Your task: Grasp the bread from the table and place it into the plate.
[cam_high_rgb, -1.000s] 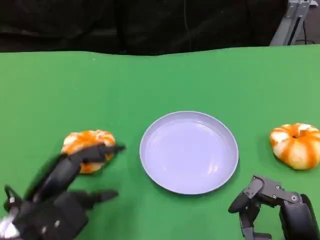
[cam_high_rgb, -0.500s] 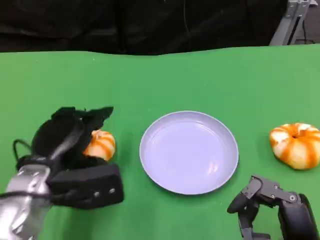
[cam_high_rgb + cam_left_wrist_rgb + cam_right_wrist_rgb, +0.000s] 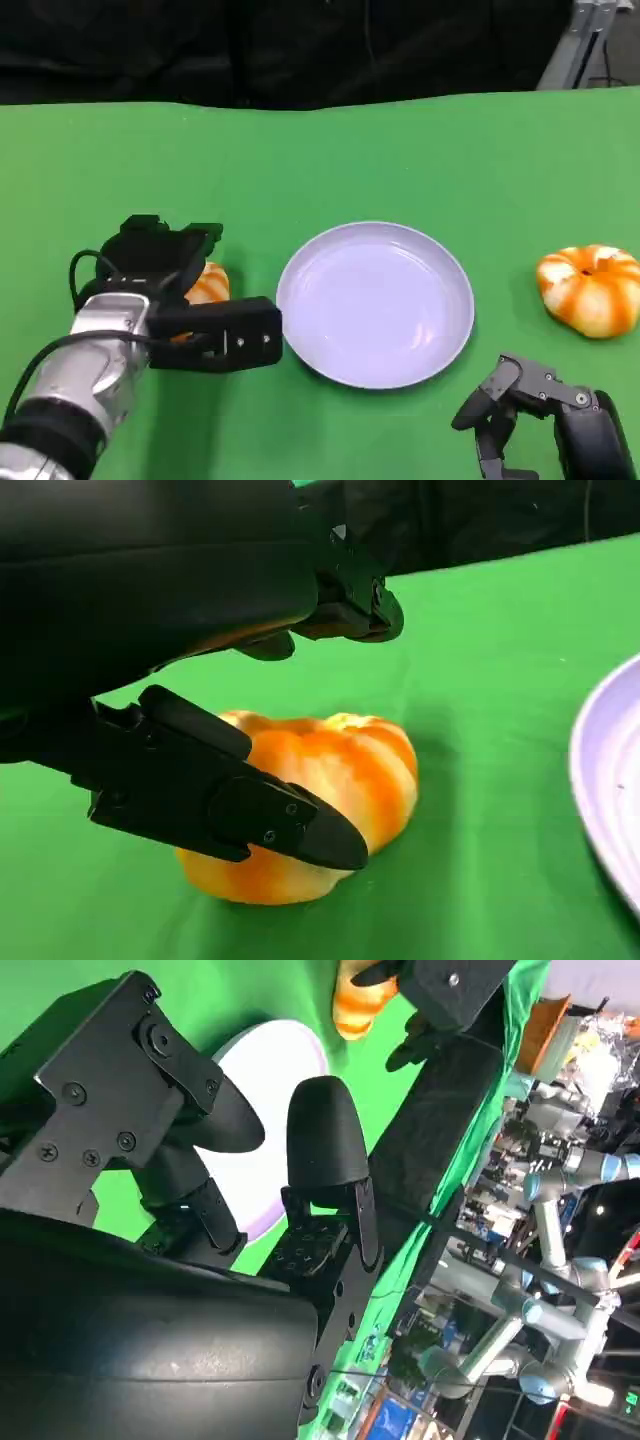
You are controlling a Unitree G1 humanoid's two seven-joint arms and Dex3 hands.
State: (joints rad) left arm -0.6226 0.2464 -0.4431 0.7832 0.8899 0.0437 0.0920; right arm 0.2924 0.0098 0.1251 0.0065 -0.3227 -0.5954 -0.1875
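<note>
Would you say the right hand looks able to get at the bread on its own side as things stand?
Probably yes. The right hand sits low at the table's near edge, and only bare green table lies between it and the bread beyond it.

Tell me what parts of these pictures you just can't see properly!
- Head view: the left hand covers most of the left bread.
- Left wrist view: its fingers cross the bread, so whether they squeeze it yet is unclear; the plate is cut off by the picture's edge.
- Head view: the right hand is cut off at the bottom edge.
- Right wrist view: the right hand's own black shell hides much of the table.
</note>
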